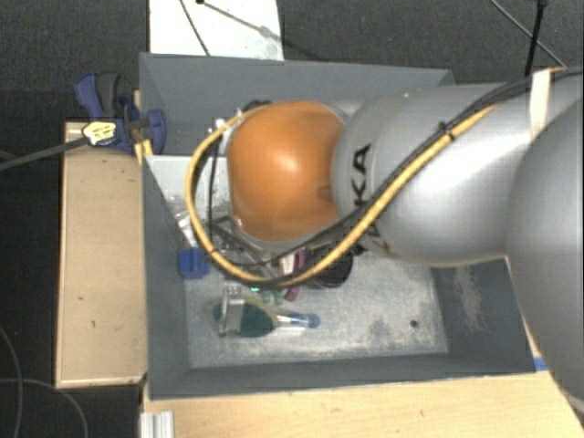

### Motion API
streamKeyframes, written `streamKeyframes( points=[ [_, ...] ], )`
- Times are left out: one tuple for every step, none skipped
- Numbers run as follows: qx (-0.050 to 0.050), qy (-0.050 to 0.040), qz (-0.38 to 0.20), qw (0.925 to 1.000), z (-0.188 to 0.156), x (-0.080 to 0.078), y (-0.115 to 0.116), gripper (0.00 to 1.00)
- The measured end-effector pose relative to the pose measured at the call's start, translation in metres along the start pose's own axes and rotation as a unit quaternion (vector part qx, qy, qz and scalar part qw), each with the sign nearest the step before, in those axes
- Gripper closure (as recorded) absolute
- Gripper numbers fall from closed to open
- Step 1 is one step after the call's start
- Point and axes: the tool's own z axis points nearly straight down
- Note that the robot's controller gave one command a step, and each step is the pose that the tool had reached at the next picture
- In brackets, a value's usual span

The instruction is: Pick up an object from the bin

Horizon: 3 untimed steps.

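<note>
My gripper (241, 245) shows as dark metal parts just under the arm's orange cover, over the left middle of the bin. Just below it, near the front wall, lies a dark green rounded thing (252, 319) with a grey metal piece (234, 310) on its left end. A clear tube with a blue cap (299, 320) lies against the green thing's right side. A small blue block (192, 263) sits to the gripper's left by the bin's left wall. A pink thing (288, 265) peeks out beside the gripper.
A black round thing (338, 272) lies to the right of the gripper, half under the arm. The arm and its orange cover hide the back and middle of the bin. Bare grey floor shows at the front right.
</note>
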Motion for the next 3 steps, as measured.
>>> streamKeyframes(
  points=[
    [0.001, 0.0, 0.115, 0.9933, 0.145, -0.014, -0.058, 0.0],
    [0.0, -0.002, 0.214, 0.9769, 0.111, -0.005, -0.1, 0.0],
    [-0.001, -0.0033, 0.384, 0.9232, 0.112, -0.004, -0.097, 0.0]
  ],
)
